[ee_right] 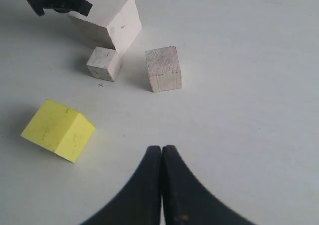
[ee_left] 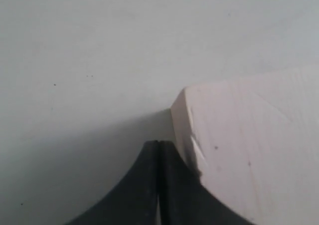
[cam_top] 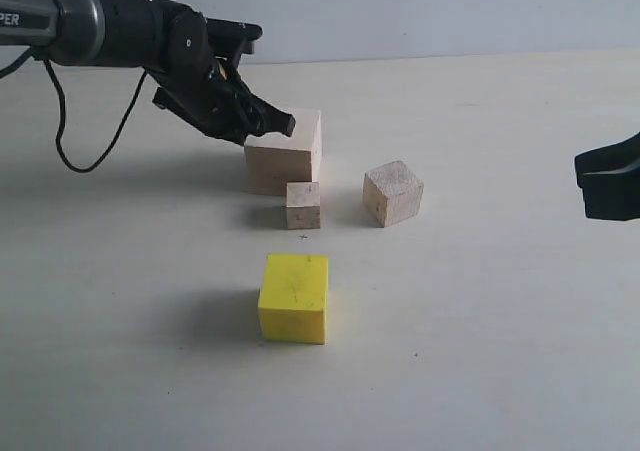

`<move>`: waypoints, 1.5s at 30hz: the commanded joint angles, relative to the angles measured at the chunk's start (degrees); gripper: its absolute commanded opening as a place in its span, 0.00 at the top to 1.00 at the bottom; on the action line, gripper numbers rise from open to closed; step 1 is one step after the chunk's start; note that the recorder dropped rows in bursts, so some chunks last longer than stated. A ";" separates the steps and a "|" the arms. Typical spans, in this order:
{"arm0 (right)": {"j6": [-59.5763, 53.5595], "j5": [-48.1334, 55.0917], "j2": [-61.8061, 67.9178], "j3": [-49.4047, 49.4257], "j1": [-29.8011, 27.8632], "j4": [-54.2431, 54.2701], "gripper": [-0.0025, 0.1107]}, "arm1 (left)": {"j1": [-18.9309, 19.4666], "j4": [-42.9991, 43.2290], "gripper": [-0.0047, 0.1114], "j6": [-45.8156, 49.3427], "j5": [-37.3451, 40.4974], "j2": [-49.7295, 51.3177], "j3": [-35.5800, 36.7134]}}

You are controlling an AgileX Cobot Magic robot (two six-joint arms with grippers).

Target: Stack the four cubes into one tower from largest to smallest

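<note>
The left jaws are clenched with nothing between them, their tips pressed together at the upper edge of the large pale cube (cam_top: 283,153). In the left wrist view they sit just beside one top corner, and whether they actually touch the wood is hard to say, since the dark tips merge with the shadow there. On the side of that cube facing away from the left jaws stands the tiny cube (cam_top: 303,205), very close to the large one's face. The medium cube (cam_top: 392,193) sits toward the right jaws, near the tiny one but apart from it. The yellow cube (cam_top: 294,298) lies alone on the table (cam_top: 500,351), well apart from both pairs of jaws and from the three wood cubes. The right jaws are clenched too and empty; they hang off to the far side, well clear of every cube, with all four ahead of their tips, each resting on the table itself
</note>
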 commanded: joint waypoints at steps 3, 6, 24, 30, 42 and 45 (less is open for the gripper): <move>-0.19 -0.01 -0.10 -0.37 0.13 -0.49 0.98 | 1.66 0.63 0.96 0.20 -4.34 -3.12 -4.32; -0.19 -0.01 -0.10 -0.37 0.13 -0.49 0.98 | 2.23 0.63 0.96 1.18 -4.22 -2.49 -8.73; -0.19 -0.33 -0.10 -0.37 0.13 -0.49 0.98 | 2.09 -16.72 0.96 20.58 5.35 8.64 -22.31; -0.19 -0.21 -0.10 -0.37 0.13 -0.49 0.98 | 2.09 -20.61 0.96 24.77 9.12 10.47 -22.31; -0.19 -0.21 -0.10 -0.37 0.13 -0.49 0.98 | 1.37 -22.57 0.96 26.03 16.63 9.87 -22.31; -0.19 0.00 -0.10 -0.37 0.13 -0.93 0.98 | 1.10 -24.23 0.96 26.31 17.66 9.87 -22.31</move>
